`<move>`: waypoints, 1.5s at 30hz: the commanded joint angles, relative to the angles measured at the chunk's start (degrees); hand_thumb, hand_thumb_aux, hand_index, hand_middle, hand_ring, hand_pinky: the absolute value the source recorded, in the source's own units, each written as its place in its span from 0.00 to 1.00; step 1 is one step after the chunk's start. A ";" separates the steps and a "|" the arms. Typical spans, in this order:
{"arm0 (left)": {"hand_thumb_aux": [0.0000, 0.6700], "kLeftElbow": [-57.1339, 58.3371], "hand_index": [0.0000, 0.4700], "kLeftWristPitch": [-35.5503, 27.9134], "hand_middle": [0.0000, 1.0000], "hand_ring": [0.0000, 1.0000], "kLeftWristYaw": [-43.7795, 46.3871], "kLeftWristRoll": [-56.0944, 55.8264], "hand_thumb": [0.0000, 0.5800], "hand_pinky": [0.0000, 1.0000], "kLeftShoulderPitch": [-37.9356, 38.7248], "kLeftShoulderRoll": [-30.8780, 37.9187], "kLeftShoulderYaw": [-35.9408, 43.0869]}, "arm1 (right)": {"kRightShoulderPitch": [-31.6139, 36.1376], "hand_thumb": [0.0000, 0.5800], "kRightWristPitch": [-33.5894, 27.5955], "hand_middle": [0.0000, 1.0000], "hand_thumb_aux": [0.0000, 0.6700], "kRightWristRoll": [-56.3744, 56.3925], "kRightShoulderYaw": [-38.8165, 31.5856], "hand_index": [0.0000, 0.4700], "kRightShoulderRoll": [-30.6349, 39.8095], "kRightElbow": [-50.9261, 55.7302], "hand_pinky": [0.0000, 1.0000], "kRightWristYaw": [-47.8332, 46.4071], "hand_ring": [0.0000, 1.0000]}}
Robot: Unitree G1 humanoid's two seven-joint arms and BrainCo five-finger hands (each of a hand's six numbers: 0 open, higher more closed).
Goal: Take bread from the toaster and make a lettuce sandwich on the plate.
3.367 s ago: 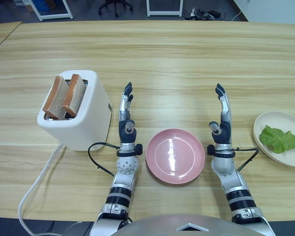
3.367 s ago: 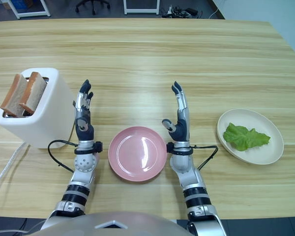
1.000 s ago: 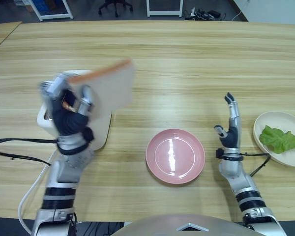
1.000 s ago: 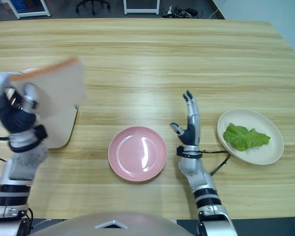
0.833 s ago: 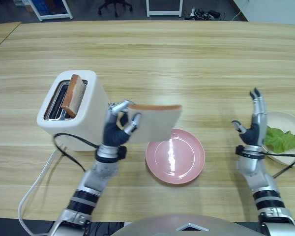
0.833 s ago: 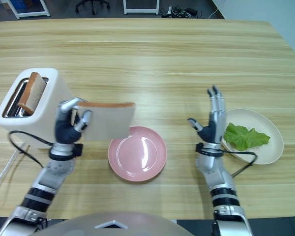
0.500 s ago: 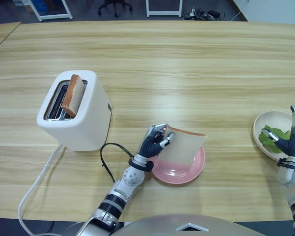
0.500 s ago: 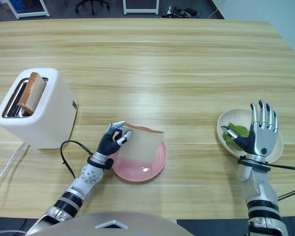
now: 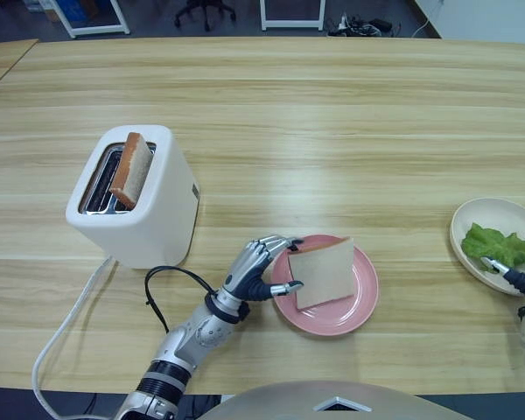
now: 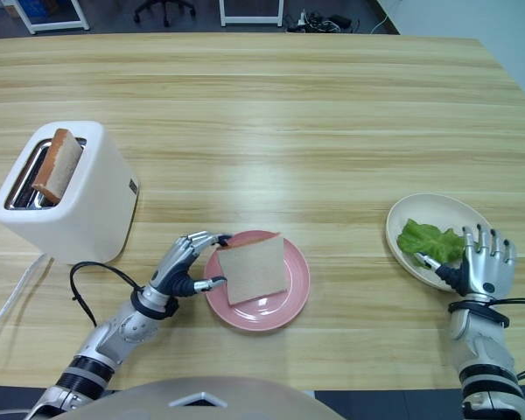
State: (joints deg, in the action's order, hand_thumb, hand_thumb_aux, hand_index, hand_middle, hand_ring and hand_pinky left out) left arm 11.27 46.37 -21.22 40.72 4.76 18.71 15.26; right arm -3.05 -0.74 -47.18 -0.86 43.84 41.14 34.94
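One slice (image 9: 322, 271) laid flat on the plate (image 9: 357, 306), lower centre; left robot hand (image 9: 258, 271) opened beside it; right robot hand (image 10: 483, 267), fingers spread, shifted toward lettuce (image 10: 429, 239), likely next layer.

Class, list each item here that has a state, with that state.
toaster: one slot holds a toast slice, the other is empty.
bread slice: lying flat on the pink plate.
lettuce: on the cream plate, not held.
left hand: open, at the bread slice's edge.
right hand: open, by the cream plate's rim.
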 commanded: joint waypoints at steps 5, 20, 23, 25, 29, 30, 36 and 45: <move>0.00 -2.36 0.00 -0.50 0.00 0.00 -1.06 1.04 0.00 0.00 0.67 1.23 -1.15 | 1.46 0.97 2.04 0.00 0.83 2.19 -3.50 0.83 1.09 2.82 0.00 -0.76 0.00; 0.00 -1.65 0.00 -1.00 0.00 0.00 -5.13 1.43 0.00 0.00 0.06 1.18 -3.74 | 0.63 1.00 3.73 0.00 1.00 -2.01 -6.60 1.00 2.45 -16.70 0.00 12.15 0.00; 0.00 -1.66 0.00 -1.34 0.00 0.00 -6.25 1.46 0.00 0.00 -0.06 1.47 -4.75 | -0.96 1.00 8.84 0.00 1.00 -2.82 -8.35 1.00 1.96 -27.26 0.00 11.29 0.00; 0.00 -1.80 0.00 -1.37 0.00 0.00 -6.85 1.51 0.00 0.00 -0.06 1.55 -5.33 | -1.50 1.00 13.57 0.00 1.00 -3.04 -9.93 1.00 2.05 -31.14 0.00 10.62 0.00; 0.00 -2.39 0.00 -1.93 0.00 0.00 -8.59 1.43 0.00 0.00 -0.83 1.82 -7.37 | 0.21 1.00 26.40 0.00 1.00 -4.05 -17.23 1.00 -0.70 -34.61 0.00 8.92 0.00; 0.00 -2.47 0.00 -2.12 0.00 0.00 -8.85 1.24 0.00 0.00 -1.22 1.92 -8.02 | 1.04 1.00 28.70 0.00 1.00 -4.83 -19.40 1.00 -2.30 -34.57 0.00 8.70 0.00; 0.00 -1.00 0.00 -2.62 0.00 0.00 -9.62 1.22 0.00 0.00 -3.37 2.36 -9.01 | 3.44 1.00 38.18 0.00 1.00 -7.42 -26.07 1.00 -8.23 -37.42 0.00 6.52 0.00; 0.00 0.20 0.00 -2.70 0.00 0.00 -11.11 1.50 0.00 0.00 -5.51 2.30 -9.07 | 10.03 1.00 40.61 0.00 1.00 -13.17 -29.63 1.00 -12.19 -27.29 0.00 6.35 0.00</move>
State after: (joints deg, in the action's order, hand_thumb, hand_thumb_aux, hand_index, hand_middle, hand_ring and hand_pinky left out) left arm 11.30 43.81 -31.90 41.85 -0.78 20.77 6.46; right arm 6.43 40.35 -59.31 -30.43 31.43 11.54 40.96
